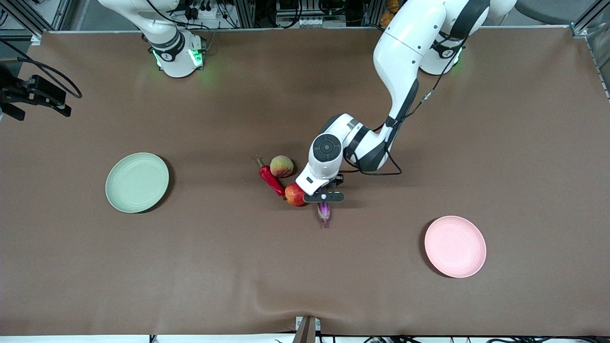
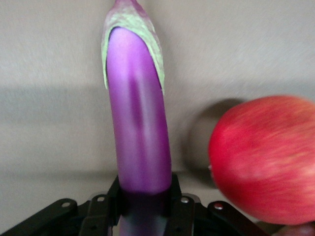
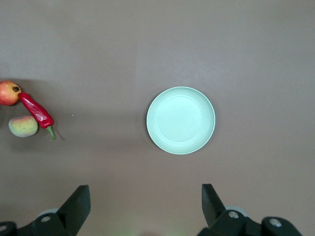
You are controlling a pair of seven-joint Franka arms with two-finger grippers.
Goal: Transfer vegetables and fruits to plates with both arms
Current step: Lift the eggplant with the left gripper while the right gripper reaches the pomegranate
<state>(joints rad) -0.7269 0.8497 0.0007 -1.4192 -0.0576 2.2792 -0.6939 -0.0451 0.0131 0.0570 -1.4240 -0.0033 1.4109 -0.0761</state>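
Brown table [image 1: 524, 143] carries everything. Left arm [image 1: 405, 62] reaches down to the table's middle; its left gripper [image 1: 324, 196] sits low with jaws closed on the purple eggplant [image 2: 139, 137], which lies on the cloth with its green-capped end pointing toward the front camera. Right arm [image 1: 167, 43] waits high, its right gripper [image 3: 145, 206] spread wide and empty over the green plate [image 1: 137, 182] at the right arm's end. Pink plate [image 1: 455, 246] lies toward the left arm's end, nearer the camera. Red apple [image 1: 295, 194] sits just beside the eggplant. Red chili [image 1: 271, 179] touches the apple; peach [image 1: 281, 166] lies beside the chili, farther from the camera.
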